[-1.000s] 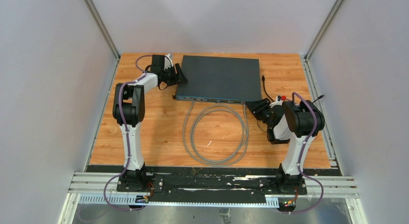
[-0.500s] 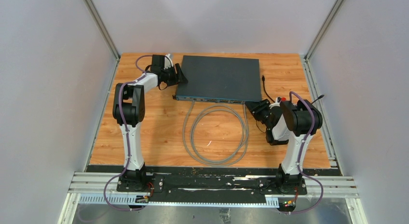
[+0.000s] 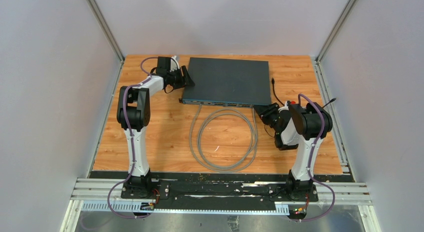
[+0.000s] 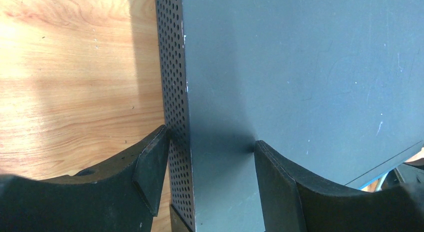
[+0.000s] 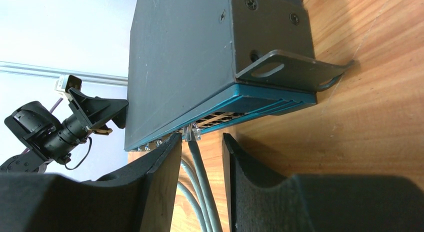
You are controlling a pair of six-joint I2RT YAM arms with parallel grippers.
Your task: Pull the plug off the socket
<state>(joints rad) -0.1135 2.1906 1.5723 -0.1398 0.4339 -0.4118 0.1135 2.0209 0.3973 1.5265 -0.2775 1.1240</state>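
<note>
The move turned on how the plug (image 5: 191,133) lay to the right gripper (image 5: 201,142). In the right wrist view the plug sat in a socket on the near face of the network switch (image 5: 180,57), towards that face's right end. It was just beyond the fingertips and slightly left of the middle of the gap between them. Its long axis ran out of the near face towards the near side of the table (image 3: 165,142), in line with the grey cable (image 5: 200,172) that trailed back between the two fingers. These jaws stood narrowly apart, with the cable in the gap, and neither pad touched the plug. I judged that the gripper had to go a little farther in along that axis before it could pinch the plug body and not the cable.

The right arm was plainly the nearer one. The left gripper (image 4: 210,147) was well away at the middle of the switch's left side. Its jaws were wide and straddled the upper left edge, one finger against the perforated side wall and the other over the top. That looked like bracing the box rather than a clamp.

The cable's other end went into the same face farther left.
</note>
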